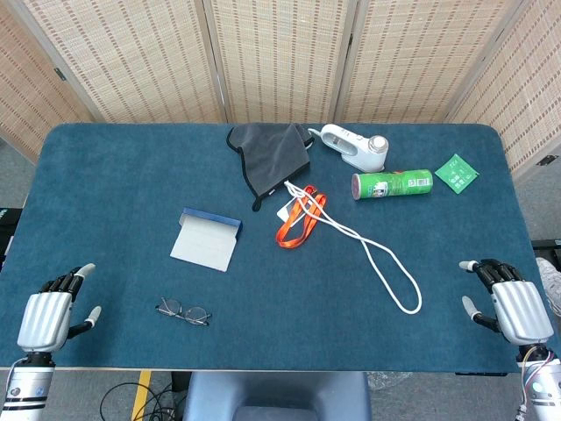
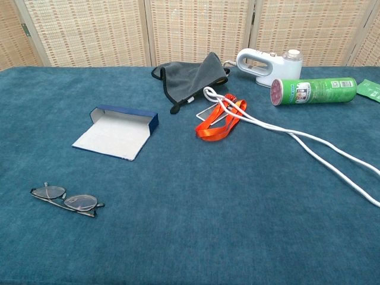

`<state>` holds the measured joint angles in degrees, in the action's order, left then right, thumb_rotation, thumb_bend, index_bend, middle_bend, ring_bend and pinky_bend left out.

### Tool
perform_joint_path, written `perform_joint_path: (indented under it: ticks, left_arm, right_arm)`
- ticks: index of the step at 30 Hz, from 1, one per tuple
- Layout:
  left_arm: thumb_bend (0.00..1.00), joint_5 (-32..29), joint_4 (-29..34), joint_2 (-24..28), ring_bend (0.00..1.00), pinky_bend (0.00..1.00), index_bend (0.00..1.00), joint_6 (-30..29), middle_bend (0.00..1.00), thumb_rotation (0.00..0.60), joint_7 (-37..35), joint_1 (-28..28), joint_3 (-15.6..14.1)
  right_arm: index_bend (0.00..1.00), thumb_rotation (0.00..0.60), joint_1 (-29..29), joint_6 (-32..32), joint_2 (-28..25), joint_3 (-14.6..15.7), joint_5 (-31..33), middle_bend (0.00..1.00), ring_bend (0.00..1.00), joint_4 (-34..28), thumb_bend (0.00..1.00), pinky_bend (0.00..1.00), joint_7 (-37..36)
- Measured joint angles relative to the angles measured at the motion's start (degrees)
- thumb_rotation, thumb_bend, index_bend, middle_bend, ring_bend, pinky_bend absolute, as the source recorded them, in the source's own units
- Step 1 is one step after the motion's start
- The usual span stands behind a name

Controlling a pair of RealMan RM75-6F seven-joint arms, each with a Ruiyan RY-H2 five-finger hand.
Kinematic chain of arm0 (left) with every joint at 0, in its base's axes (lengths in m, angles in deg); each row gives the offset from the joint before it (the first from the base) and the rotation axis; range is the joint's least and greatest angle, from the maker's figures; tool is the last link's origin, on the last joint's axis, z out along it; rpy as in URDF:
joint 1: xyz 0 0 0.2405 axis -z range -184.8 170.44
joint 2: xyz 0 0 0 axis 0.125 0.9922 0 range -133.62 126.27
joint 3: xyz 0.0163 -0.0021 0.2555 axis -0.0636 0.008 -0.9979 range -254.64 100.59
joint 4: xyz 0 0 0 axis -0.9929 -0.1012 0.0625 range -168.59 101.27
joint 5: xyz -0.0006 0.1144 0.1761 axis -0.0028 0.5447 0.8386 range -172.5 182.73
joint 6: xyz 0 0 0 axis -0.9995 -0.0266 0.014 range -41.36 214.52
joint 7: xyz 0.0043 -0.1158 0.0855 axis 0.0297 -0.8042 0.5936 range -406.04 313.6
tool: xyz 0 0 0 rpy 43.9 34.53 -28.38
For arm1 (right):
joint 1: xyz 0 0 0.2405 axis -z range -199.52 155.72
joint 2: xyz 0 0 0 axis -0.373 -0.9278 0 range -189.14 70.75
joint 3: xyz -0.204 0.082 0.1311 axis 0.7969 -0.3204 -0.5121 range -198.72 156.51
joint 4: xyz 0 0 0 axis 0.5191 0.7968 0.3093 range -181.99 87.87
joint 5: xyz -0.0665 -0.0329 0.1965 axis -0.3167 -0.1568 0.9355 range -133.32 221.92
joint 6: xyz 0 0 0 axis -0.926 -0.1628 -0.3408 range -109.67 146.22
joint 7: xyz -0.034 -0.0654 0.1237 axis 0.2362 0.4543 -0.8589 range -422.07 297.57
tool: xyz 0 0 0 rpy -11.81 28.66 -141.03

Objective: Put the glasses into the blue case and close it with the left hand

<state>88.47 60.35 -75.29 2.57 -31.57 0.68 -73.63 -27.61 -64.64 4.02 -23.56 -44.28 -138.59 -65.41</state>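
The folded glasses [image 1: 184, 312] [image 2: 65, 200] lie on the blue cloth near the front left. Behind them the blue case [image 1: 208, 239] [image 2: 117, 130] lies open, its pale lid flap spread flat toward the front. My left hand [image 1: 51, 311] hovers at the front left corner, fingers apart and holding nothing, a hand's width left of the glasses. At the front right corner my right hand [image 1: 508, 302] is likewise spread and empty. The chest view shows neither hand.
A grey pouch [image 1: 273, 155] [image 2: 196, 74], an orange lanyard [image 1: 298, 219] [image 2: 221, 122] and a looping white cord [image 1: 377, 259] [image 2: 320, 148] lie mid-table. At the back right are a white handheld device [image 1: 355, 147], a green can [image 1: 393, 184] on its side and a green packet [image 1: 457, 172].
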Motion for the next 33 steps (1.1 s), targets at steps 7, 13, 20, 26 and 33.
perform_joint_path:
  ticks: [7,13,20,26,33]
  left_arm:
    - [0.32,0.13,-0.01,-0.12,0.32,0.39,0.2,-0.15,0.27,0.6,0.07,-0.03,-0.04]
    - [0.32,0.66,0.43,0.09,0.32,0.39,0.2,-0.49,0.27,0.6,0.0,-0.03,-0.05]
    - [0.32,1.42,0.58,0.2,0.34,0.39,0.22,-0.56,0.34,0.6,-0.48,-0.03,-0.38]
    - [0.32,3.94,-0.01,0.01,0.57,0.45,0.32,-1.08,0.58,0.6,-2.54,0.36,-0.62]
    - [0.32,8.27,-1.11,-0.23,0.79,0.94,0.38,1.51,0.8,0.6,-6.48,3.02,-1.61]
  right_arm:
    - [0.26,0.6,0.01,-0.44,0.06,0.0,-0.18,0.34,0.25,0.02,0.35,0.25,-0.08]
    - [0.26,0.6,0.69,-2.53,-0.01,-0.17,-0.73,0.34,0.25,0.17,0.35,0.25,-0.38]
    - [0.26,0.6,1.43,-3.78,-0.16,-0.12,-1.01,0.34,0.25,0.25,0.35,0.25,-1.07]
    - [0.26,0.6,1.9,-4.99,-0.59,-0.17,-1.49,0.34,0.25,0.08,0.35,0.25,-1.32]
    - [0.26,0.6,2.32,-5.72,-0.69,0.02,-2.06,0.34,0.25,0.1,0.35,0.25,-1.68]
